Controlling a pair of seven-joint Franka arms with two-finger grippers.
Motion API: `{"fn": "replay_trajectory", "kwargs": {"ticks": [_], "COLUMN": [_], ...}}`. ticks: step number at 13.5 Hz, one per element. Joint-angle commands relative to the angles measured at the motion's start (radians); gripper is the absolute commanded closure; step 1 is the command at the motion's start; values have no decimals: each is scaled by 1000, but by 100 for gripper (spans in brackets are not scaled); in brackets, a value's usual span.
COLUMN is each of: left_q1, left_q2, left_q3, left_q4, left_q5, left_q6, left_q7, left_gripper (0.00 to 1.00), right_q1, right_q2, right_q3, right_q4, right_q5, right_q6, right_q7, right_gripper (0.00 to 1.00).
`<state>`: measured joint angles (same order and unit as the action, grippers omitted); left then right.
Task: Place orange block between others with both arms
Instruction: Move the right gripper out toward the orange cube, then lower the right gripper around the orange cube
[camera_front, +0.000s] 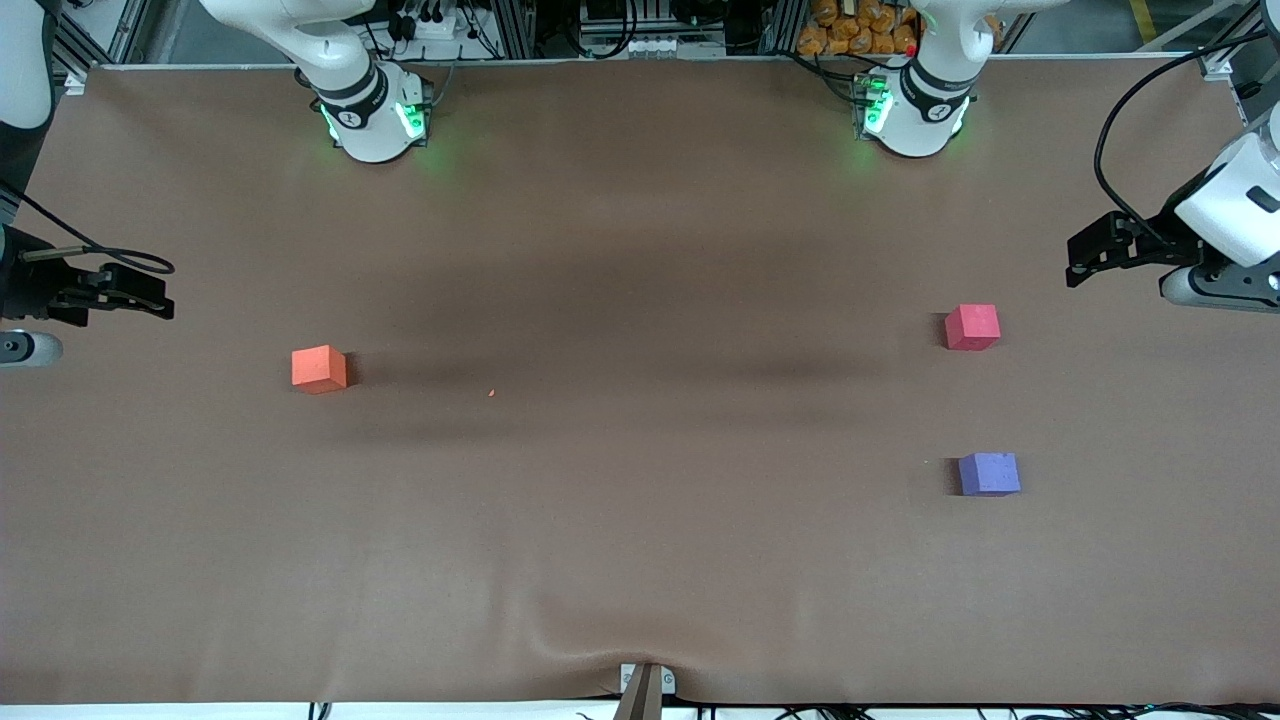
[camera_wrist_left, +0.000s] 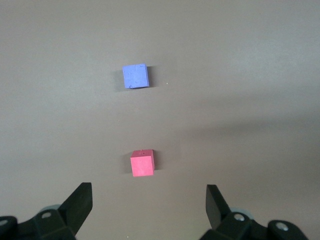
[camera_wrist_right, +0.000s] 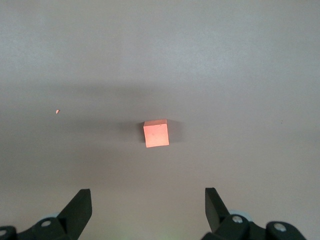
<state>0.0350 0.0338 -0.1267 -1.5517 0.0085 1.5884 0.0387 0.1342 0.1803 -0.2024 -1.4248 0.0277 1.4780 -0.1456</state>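
The orange block (camera_front: 319, 368) (camera_wrist_right: 156, 133) lies on the brown table toward the right arm's end. The red-pink cube (camera_front: 972, 327) (camera_wrist_left: 142, 163) and the purple-blue cube (camera_front: 989, 474) (camera_wrist_left: 136, 76) lie toward the left arm's end. The purple-blue one is nearer the front camera, with a gap between the two. My right gripper (camera_front: 150, 298) (camera_wrist_right: 148, 202) hangs open and empty above the table edge beside the orange block. My left gripper (camera_front: 1078, 258) (camera_wrist_left: 148, 200) hangs open and empty above the table beside the red-pink cube.
A tiny orange crumb (camera_front: 491, 393) lies on the brown table cover (camera_front: 640, 520), between the orange block and the table's middle. The cover is wrinkled at the front edge by a small mount (camera_front: 646, 682). Both green-lit arm bases (camera_front: 375, 115) (camera_front: 915, 110) stand along the table's edge farthest from the front camera.
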Motion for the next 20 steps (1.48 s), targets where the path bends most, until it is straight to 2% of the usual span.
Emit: {"fn": "replay_trajectory", "kwargs": {"ticks": [1, 8, 14, 17, 20], "left_q1": [0, 5, 8, 9, 9], "left_q2": [-14, -17, -17, -17, -15], "left_q3": [-5, -25, -28, -24, -21], "left_q4": [-4, -5, -5, -7, -7], "left_q5": [22, 22, 22, 22, 22], "left_q6": [5, 4, 4, 4, 4], "left_q7": [12, 15, 20, 20, 21], "left_gripper": [0, 0, 0, 0, 0], "right_q1": [-1, -2, -10, -8, -2], "right_q2": [-2, 13, 106, 166, 238], "right_q3": [5, 5, 3, 3, 3], "right_q4": [12, 1, -65, -152, -268], "right_q5": [-6, -8, -9, -9, -9], "right_q6": [-16, -7, 25, 128, 331], "right_q7": [3, -2, -5, -5, -5], "right_gripper": [0, 0, 0, 0, 0]}}
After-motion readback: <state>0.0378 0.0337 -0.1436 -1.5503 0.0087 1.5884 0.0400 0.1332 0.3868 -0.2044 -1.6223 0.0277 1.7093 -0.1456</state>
